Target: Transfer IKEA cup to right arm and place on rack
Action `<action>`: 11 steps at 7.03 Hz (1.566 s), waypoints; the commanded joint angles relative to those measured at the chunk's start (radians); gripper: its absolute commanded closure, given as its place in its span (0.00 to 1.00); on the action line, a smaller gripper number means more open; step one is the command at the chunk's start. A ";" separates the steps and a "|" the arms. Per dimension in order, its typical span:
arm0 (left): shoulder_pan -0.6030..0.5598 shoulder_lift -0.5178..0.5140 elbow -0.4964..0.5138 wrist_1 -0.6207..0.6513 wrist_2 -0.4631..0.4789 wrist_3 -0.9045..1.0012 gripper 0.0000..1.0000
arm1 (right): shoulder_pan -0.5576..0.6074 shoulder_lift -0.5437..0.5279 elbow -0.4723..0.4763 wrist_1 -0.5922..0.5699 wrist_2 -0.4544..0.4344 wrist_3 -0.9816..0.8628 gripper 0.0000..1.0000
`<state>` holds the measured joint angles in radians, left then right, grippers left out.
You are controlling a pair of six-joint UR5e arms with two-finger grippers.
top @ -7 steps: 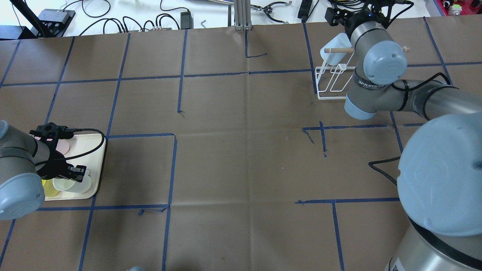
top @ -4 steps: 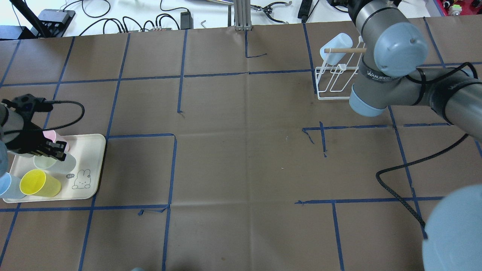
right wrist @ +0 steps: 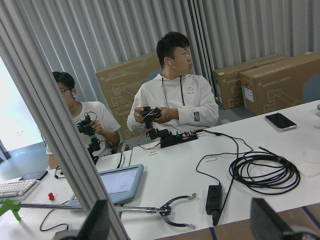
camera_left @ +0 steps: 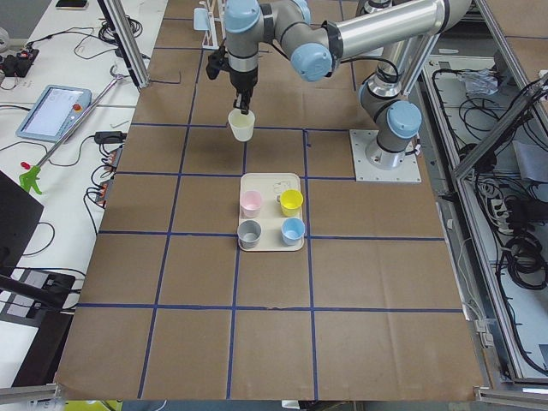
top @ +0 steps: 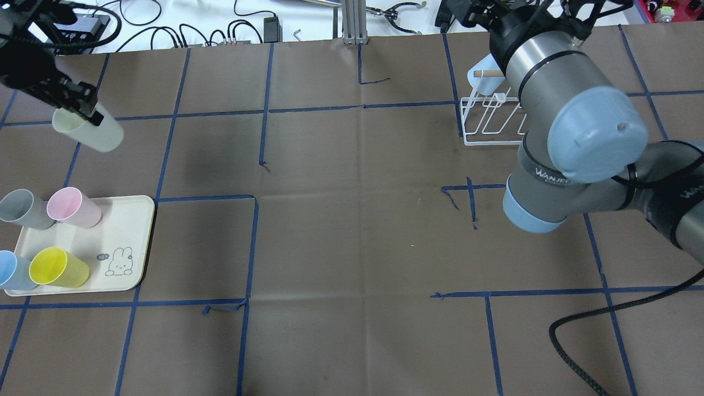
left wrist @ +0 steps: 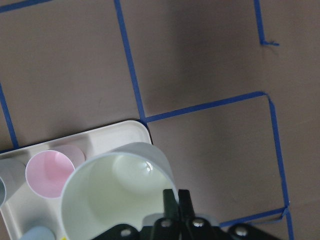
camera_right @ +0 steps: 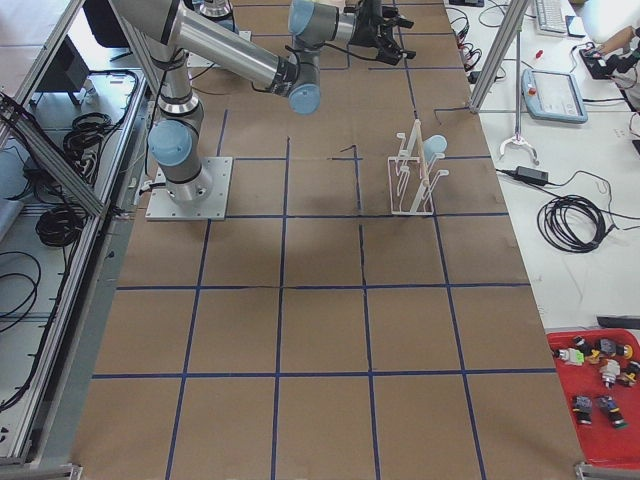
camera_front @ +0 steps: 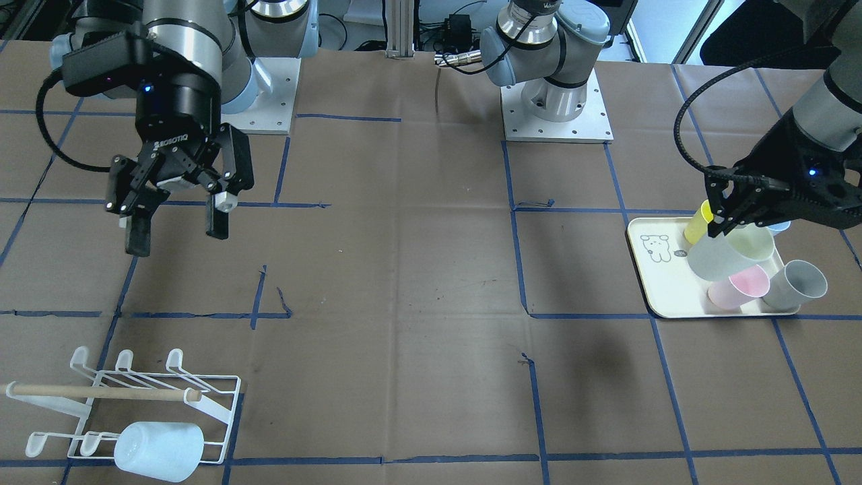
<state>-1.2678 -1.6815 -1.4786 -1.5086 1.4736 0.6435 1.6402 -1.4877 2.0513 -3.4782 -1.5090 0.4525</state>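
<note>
In the front view I'm seeing the right tool hanging at upper left, spread wide and grasping nothing. The rack is sitting at lower left on the bench. At right, the left tool is pinching the pale cup near the tray. In the left wrist view its fingers are clamping the cup's rim.

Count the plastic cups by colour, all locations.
Grey plastic cup: 1
Pink plastic cup: 1
Yellow plastic cup: 1
Light blue plastic cup: 1
Pale green plastic cup, in left gripper: 1
Whitish plastic cup, on white wire rack: 1
Total: 6
</note>
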 commanded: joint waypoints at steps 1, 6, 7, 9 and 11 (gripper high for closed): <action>-0.100 -0.047 0.049 0.057 -0.257 0.001 1.00 | 0.068 -0.042 0.074 -0.009 0.004 0.253 0.00; -0.151 0.011 -0.299 0.719 -0.888 0.088 0.99 | 0.095 -0.131 0.197 -0.082 0.003 0.719 0.00; -0.151 -0.001 -0.369 0.842 -0.988 0.093 0.99 | 0.098 -0.132 0.217 -0.085 0.001 0.798 0.00; -0.150 -0.010 -0.568 1.150 -1.091 0.087 0.99 | 0.104 -0.122 0.233 -0.111 0.001 0.883 0.00; -0.134 -0.012 -0.731 1.377 -1.168 0.081 0.99 | 0.141 -0.118 0.234 -0.095 0.000 0.928 0.00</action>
<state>-1.4106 -1.6919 -2.1194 -0.2626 0.3480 0.7283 1.7625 -1.6074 2.2837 -3.5835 -1.5095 1.3553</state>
